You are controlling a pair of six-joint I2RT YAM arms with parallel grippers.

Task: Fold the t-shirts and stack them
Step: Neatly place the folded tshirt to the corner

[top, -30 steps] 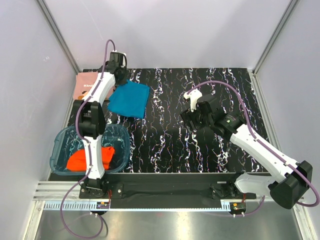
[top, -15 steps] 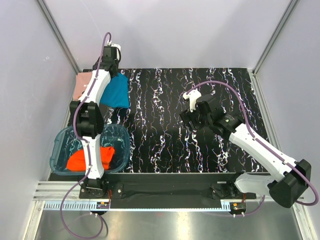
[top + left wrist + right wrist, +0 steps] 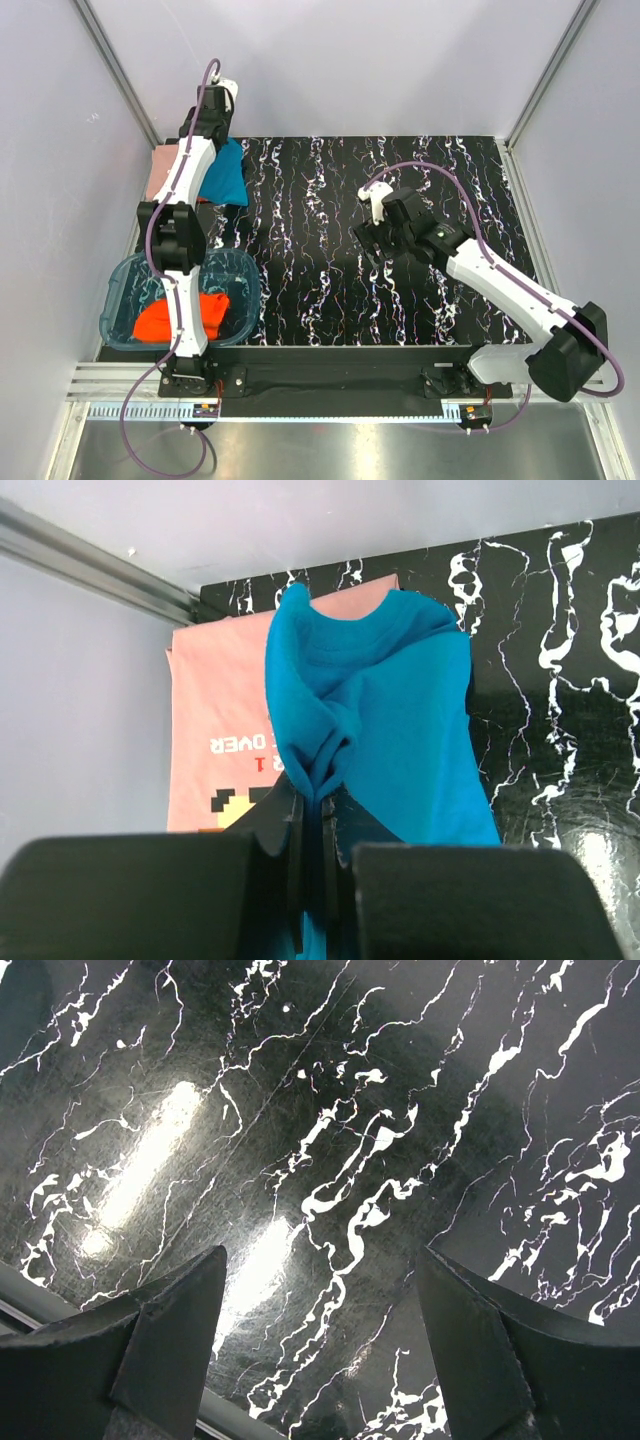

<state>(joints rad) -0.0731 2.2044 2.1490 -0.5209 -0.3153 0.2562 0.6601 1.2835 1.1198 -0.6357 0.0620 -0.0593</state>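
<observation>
Three shirts in play: the teal-blue one (image 3: 400, 710) hangs bunched and creased, pinched tight in the left gripper (image 3: 312, 815) over the flat salmon-pink printed one (image 3: 215, 710) at the far-left corner. The orange-red one (image 3: 186, 316) sits crumpled in the tub (image 3: 120, 285), and the right gripper (image 3: 320, 1300) hovers wide open over the table (image 3: 330, 1110).

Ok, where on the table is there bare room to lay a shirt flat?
Bare marble spans the table middle, between the tub and the right tool, and the far edge out to the right corner. The far-left corner is crowded: the left tool grips the teal shirt by the pink shirt. The tub holds the orange shirt.
</observation>
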